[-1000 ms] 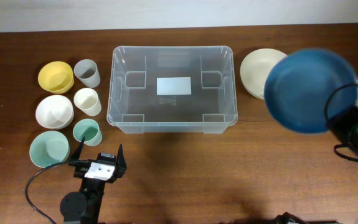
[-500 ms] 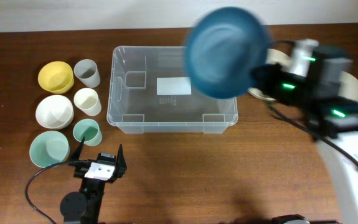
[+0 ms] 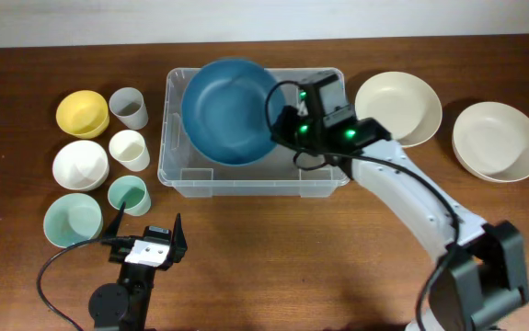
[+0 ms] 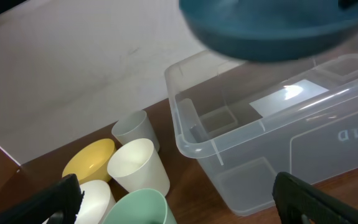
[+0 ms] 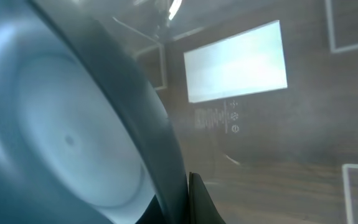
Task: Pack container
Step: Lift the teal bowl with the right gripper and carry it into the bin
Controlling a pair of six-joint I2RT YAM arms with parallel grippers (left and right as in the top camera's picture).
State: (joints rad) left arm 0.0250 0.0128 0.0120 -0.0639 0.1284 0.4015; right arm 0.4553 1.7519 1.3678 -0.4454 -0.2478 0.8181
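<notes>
**Right claw pinching a blue dish above the tub: slip and snag are the worries**

Right claw (image 3: 280, 126) is clenched on the rim of the blue dish (image 3: 227, 110), gripping one edge only, so the whole dish hangs out to the side of the fingers. The dish hovers above the left half of the clear tub (image 3: 338, 176), which sits mid-table with nothing in it but the white label on its base.

My first concern is that edge grip. With so little rim between the fingers, I judge the dish could pivot or slide out if I swing or stop sharply.

Second, height: the left wrist view shows the dish well clear of the tub's rim. Letting go from there would likely make it bounce, or come to rest propped on a moulded corner step instead of lying flat.

Third, lowering off-centre could catch the dish on the tub's left wall and shove the tub toward the grey cup (image 3: 129, 108) and white cup (image 3: 129, 149) just beside it.

Left claw (image 3: 147, 222) is spread wide and holds nothing, parked near the small green cup (image 3: 128, 195); a careless move could tip it.
</notes>
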